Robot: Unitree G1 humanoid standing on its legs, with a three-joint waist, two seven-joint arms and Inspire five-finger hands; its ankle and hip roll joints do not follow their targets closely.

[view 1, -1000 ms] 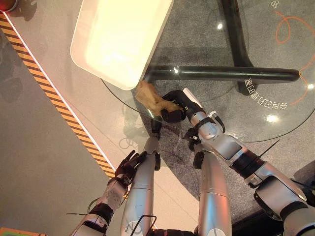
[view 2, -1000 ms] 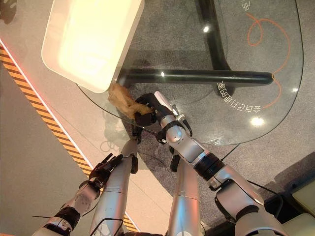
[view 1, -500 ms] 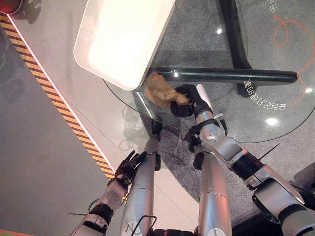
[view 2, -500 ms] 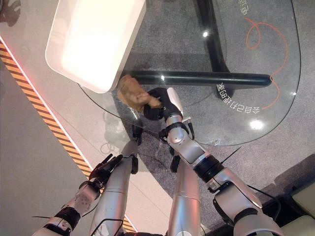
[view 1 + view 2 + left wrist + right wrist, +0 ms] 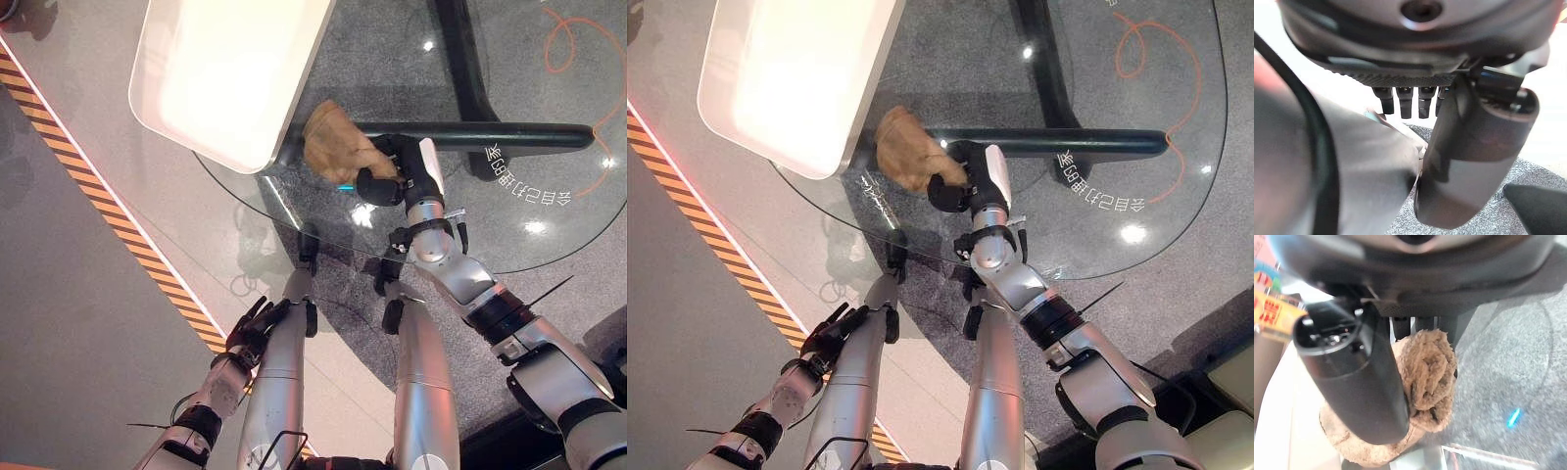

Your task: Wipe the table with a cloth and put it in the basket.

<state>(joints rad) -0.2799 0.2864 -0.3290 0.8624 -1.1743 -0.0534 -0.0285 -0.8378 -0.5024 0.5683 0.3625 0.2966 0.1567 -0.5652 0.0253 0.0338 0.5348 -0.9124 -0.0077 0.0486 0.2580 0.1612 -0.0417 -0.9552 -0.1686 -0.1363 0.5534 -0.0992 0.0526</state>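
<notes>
Left eye view shows our left hand nearest, hanging low beside the body with its fingers loosely spread and nothing in them — idle. Further out, our right hand reaches over the near part of the glass table, and its fingers and thumb are curled round the tan cloth. The right wrist view confirms the grip: the bunched cloth sits clamped between thumb and fingers. The cloth bulges out past the hand towards the white basket, which stands on the far left part of the table, its near rim just beside the cloth. Whether the cloth is pressed on the glass or lifted clear of it, we cannot tell.

We judge the wiping to be still under way, since the hand still grips the wad and has not taken it across the basket's rim. What is left — sweeping the cloth on across the glass to the right, away from the basket, then later carrying it over the rim, letting go so it drops inside, and drawing the hand back.
</notes>
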